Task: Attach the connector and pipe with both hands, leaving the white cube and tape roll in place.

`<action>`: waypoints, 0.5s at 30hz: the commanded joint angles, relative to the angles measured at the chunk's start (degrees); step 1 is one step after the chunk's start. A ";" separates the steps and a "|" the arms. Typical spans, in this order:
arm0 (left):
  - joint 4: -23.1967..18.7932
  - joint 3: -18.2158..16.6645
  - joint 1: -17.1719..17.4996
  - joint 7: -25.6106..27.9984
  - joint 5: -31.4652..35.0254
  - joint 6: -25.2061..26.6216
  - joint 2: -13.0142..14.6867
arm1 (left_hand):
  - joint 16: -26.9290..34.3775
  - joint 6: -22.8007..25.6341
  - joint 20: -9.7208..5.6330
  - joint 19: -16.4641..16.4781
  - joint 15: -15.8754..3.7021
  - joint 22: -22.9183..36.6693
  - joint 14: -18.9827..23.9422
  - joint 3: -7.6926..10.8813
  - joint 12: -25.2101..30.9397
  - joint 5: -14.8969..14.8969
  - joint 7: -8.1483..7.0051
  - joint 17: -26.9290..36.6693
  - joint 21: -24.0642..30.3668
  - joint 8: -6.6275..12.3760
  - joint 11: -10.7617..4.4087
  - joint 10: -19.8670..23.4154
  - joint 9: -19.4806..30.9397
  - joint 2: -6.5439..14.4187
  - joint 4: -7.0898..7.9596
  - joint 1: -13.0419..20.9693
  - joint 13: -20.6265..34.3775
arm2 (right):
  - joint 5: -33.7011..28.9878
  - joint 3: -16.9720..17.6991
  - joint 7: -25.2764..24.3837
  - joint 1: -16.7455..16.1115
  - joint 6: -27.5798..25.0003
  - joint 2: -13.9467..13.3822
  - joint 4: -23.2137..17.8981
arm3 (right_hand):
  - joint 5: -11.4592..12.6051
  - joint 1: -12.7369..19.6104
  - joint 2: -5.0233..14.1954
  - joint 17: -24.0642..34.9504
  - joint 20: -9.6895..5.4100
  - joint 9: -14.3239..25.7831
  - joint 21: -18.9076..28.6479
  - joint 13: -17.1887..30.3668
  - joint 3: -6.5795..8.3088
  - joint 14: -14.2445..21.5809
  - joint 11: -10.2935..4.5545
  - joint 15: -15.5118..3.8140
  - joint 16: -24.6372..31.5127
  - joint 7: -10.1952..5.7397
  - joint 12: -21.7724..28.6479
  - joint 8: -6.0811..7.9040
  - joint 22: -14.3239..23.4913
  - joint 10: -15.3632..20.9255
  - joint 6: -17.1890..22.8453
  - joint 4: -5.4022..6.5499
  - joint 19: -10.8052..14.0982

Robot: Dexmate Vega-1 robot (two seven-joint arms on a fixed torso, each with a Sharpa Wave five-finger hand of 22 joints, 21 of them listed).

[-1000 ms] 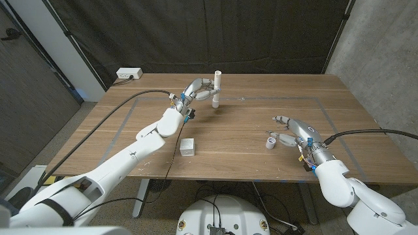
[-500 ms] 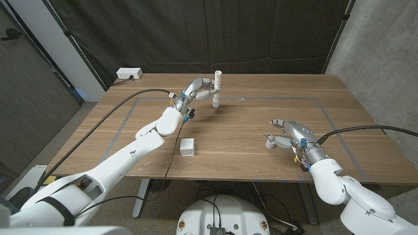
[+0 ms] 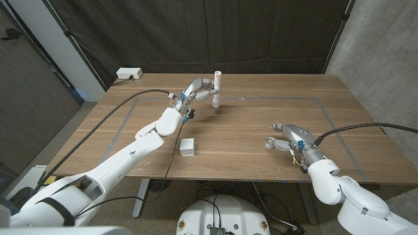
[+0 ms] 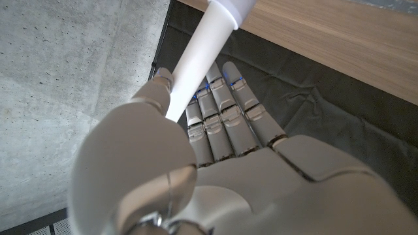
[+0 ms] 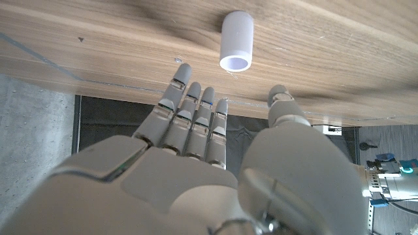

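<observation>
My left hand (image 3: pixel 198 89) grips a white pipe (image 3: pixel 217 87) at the table's far middle and holds it upright, its lower end above the tabletop. The left wrist view shows the pipe (image 4: pixel 202 46) running between thumb and fingers of that hand (image 4: pixel 222 163). A short white connector (image 3: pixel 269 142) stands on the table at the right front. My right hand (image 3: pixel 292 135) sits just right of it, fingers apart, thumb tip close to the connector. In the right wrist view the connector (image 5: pixel 236 40) stands beyond the spread fingertips of the hand (image 5: pixel 209 163), ungripped. The white cube (image 3: pixel 188 146) lies left of centre.
A white power strip (image 3: pixel 128 74) lies at the table's back left corner. A black cable (image 3: pixel 124 104) trails along my left arm. A black curtain hangs behind the wooden table (image 3: pixel 261 117), and a concrete wall stands to the right.
My right hand has come down a little toward the tabletop, bringing its thumb up to the connector. The left hand and pipe have stayed still.
</observation>
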 commanded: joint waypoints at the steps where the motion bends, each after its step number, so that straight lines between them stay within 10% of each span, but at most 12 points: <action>1: 0.53 0.04 0.59 -0.83 -1.21 -0.35 -0.36 | 0.18 3.04 -0.83 -0.38 -0.71 0.19 0.32 2.37 -0.10 0.13 1.24 0.18 0.46 0.55 -0.59 1.15 0.18 2.80 1.63 2.73 0.26 | -1.28 -4.77 1.00 3.31 -5.38 -2.17 0.54 | 0.12 0.71 0.05 0.05 -4.99 0.06 0.41 -0.03 0.08 0.95 -0.08 -2.48 0.21 0.03 0.25 0.34 0.12 0.57 0.71 0.11 0.85; 15: 1.99 0.51 0.10 -2.71 -2.51 -0.94 -0.69 | 0.22 3.06 -0.82 -0.49 -0.80 0.20 0.42 2.40 -0.15 0.11 1.19 0.24 0.48 0.46 -0.65 1.27 0.18 2.76 1.79 2.52 0.38 | -0.50 -8.56 1.18 7.06 -6.89 -3.05 1.13 | 0.13 1.74 0.15 0.04 -6.47 -0.30 0.82 -0.22 0.29 4.57 -0.62 -3.81 0.86 -0.95 0.87 0.59 0.24 3.80 3.23 0.25 3.12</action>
